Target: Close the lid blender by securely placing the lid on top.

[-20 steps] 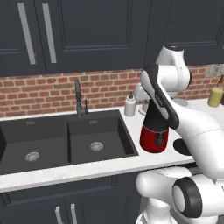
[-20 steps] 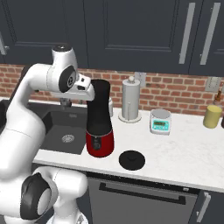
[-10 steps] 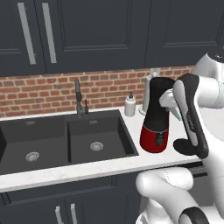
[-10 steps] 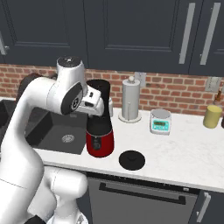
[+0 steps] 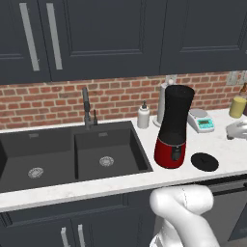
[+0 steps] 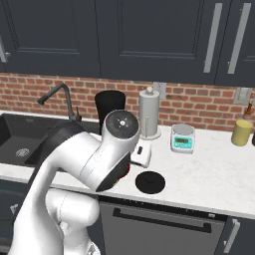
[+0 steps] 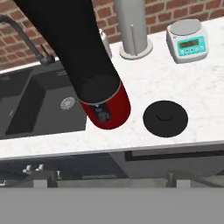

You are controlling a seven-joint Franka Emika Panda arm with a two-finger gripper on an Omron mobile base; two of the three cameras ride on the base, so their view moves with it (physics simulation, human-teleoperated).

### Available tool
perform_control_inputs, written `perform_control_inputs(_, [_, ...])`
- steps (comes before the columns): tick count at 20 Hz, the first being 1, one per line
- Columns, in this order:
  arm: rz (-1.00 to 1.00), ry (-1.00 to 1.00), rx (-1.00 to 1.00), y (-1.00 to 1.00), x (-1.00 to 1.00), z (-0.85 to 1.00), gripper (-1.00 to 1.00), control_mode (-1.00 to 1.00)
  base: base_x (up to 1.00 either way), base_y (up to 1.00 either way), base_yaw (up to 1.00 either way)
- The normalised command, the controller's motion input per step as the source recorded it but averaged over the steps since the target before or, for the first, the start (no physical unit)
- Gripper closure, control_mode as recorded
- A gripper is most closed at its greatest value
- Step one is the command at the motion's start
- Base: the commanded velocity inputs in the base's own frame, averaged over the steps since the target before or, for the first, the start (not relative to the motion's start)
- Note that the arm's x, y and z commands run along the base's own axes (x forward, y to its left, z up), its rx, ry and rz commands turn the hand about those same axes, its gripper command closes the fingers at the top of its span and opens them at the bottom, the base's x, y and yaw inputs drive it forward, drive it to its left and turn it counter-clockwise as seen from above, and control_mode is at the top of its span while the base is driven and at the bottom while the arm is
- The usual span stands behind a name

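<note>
The blender (image 5: 173,128) stands on the white counter just right of the sink, a tall black jar on a glossy red base, and its top is uncovered. The lid (image 5: 204,161), a flat black disc with a small knob, lies on the counter to the blender's right, close to the front edge. In the hand view the lid (image 7: 165,118) lies right of the blender (image 7: 100,83). My gripper (image 7: 111,181) hovers above the counter's front edge, open and holding nothing, its fingertips far apart. In the right base view the hand (image 6: 141,154) hangs in front of the blender.
A double black sink (image 5: 72,157) with a faucet (image 5: 87,106) lies to the left. Behind the blender stand a white soap bottle (image 5: 143,116), a paper towel holder (image 6: 149,113) and a kitchen scale (image 6: 182,138). A yellow jar (image 6: 242,132) sits far right.
The arm has swung away from the blender jar, toward the right and the counter's front. The blender and the lid have stayed in place.
</note>
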Motion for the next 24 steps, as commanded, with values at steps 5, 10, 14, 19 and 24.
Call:
perform_control_inputs(5, [0.38, -0.05, 0.00, -0.98, -0.19, -0.03, -1.00, -1.00, 0.00, 0.00, 0.00])
perform_control_inputs(10, [0.42, -0.02, 0.00, -0.77, 0.00, 0.00, -1.00, -1.00, 0.00, 0.00, 0.00])
perform_control_inputs(14, [0.36, -0.04, 0.00, -0.44, 0.12, -0.01, -1.00, -1.00, 0.00, 0.00, 0.00])
perform_control_inputs(19, [0.31, -0.05, 0.00, -0.10, 0.20, -0.12, -1.00, -1.00, 0.00, 0.00, 0.00])
perform_control_inputs(24, [0.25, -0.10, 0.00, 0.00, 0.07, -0.20, -1.00, -1.00, 0.00, 0.00, 0.00])
